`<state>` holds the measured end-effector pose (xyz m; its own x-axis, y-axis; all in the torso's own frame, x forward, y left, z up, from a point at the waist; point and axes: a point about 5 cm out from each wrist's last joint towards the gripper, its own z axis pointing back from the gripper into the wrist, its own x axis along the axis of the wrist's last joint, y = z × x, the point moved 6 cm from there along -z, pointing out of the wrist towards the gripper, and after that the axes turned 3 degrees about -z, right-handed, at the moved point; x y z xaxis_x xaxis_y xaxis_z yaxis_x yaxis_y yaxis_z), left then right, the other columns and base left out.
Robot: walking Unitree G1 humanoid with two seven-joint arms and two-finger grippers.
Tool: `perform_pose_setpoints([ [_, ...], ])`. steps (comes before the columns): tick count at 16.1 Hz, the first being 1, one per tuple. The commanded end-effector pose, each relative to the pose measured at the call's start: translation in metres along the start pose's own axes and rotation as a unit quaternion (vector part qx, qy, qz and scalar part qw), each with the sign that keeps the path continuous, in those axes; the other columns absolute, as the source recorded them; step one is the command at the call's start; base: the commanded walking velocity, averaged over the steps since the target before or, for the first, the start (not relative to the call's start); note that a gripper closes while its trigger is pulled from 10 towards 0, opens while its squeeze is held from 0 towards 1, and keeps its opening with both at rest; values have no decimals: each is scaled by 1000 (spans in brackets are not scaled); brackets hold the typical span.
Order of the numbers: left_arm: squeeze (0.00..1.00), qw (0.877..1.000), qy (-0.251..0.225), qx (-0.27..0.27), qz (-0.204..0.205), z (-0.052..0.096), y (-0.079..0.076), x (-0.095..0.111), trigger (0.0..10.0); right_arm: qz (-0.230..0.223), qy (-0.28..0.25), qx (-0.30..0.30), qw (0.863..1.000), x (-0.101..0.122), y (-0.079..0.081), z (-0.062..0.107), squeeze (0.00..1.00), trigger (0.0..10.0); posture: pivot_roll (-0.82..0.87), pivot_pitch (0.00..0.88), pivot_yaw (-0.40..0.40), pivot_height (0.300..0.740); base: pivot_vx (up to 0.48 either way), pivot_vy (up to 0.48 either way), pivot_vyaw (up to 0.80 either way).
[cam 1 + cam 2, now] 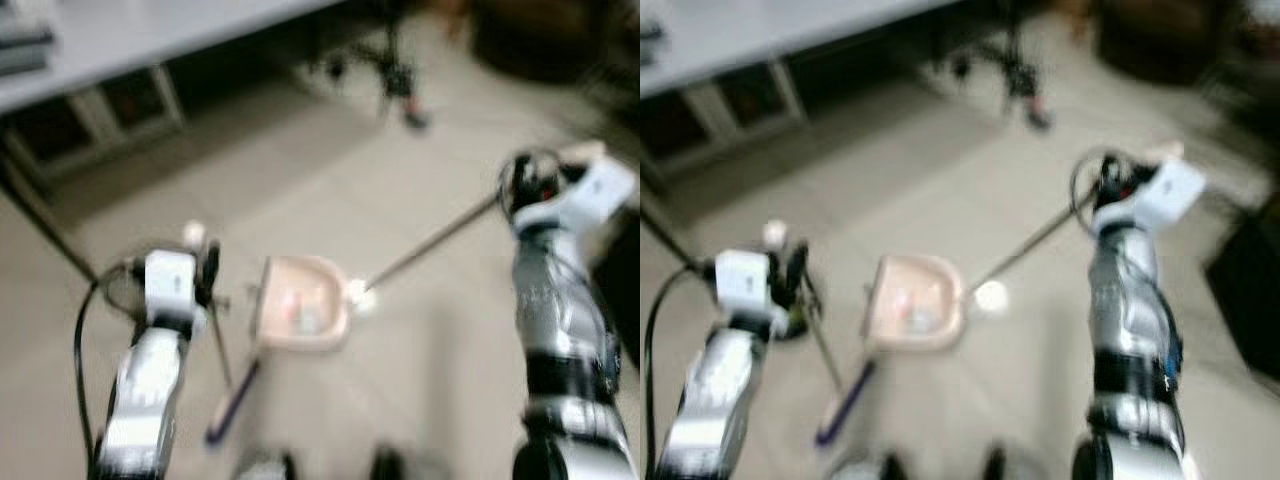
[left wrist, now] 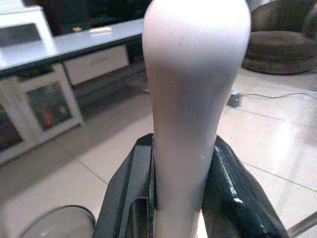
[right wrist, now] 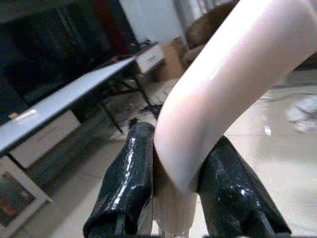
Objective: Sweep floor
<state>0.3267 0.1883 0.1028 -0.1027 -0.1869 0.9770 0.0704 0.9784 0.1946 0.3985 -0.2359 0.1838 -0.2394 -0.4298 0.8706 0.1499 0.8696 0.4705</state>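
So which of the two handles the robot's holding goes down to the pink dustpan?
The one in the right gripper: its long handle slants down to the pink dustpan. The left gripper holds the broom handle, ending at the purple brush head.

Looks like someone's living room: pale tiled floor (image 1: 330, 190), a long low cabinet (image 2: 59, 74) upper left, brown beanbag (image 2: 282, 42) upper right.

No readable text, labels, brand marks, numbers or signs appear anywhere. The head views are blurred by motion, so any markings there cannot be made out. The wrist views are sharper, yet nothing in them carries lettering.
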Motion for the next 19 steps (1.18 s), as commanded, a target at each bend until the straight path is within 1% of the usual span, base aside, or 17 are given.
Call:
perform_pose_setpoints([
  [1, 0, 1000, -6, 16, -13, -1, 7, 5, 10000, -6, -34, 29, 999, 22, 19, -5, 0, 10000, 61, 123, 13, 740, 0, 0, 0],
  [3, 0, 999, -3, 27, -18, -1, 10, 4, 10000, -8, -38, 30, 999, 25, 21, -6, 0, 10000, 63, 123, 12, 740, 0, 0, 0],
  [5, 0, 999, -10, 40, -19, -1, 14, 8, 10000, -12, -42, 31, 999, 28, 24, -7, 0, 10000, 63, 124, 11, 740, 0, 0, 0],
  [7, 0, 998, -14, 49, -27, -2, 17, 11, 10000, -15, -46, 29, 998, 31, 24, -9, 0, 10000, 67, 126, 11, 740, 0, 0, 0],
  [8, 0, 998, -14, 54, -25, -2, 19, 11, 10000, -22, -46, 26, 998, 31, 23, -10, 0, 10000, 69, 122, 10, 740, 0, 0, 0],
  [10, 0, 998, -14, 58, -30, 0, 22, 10, 10000, -24, -47, 29, 998, 32, 26, -11, 0, 10000, 71, 122, 10, 740, 0, 0, 0],
  [11, 0, 998, -12, 58, -29, 2, 22, 9, 10000, -17, -48, 33, 998, 32, 30, -12, 0, 10000, 73, 120, 9, 740, 0, 0, 0],
  [14, 0, 998, -8, 59, -34, 6, 24, 7, 10000, -14, -52, 41, 998, 34, 38, -14, 0, 10000, 78, 121, 6, 740, 350, 0, 0],
  [19, 0, 998, -8, 57, -35, 8, 24, 7, 10000, -18, -49, 41, 998, 31, 41, -15, 0, 10000, 90, 116, -2, 740, 431, 0, 663],
])
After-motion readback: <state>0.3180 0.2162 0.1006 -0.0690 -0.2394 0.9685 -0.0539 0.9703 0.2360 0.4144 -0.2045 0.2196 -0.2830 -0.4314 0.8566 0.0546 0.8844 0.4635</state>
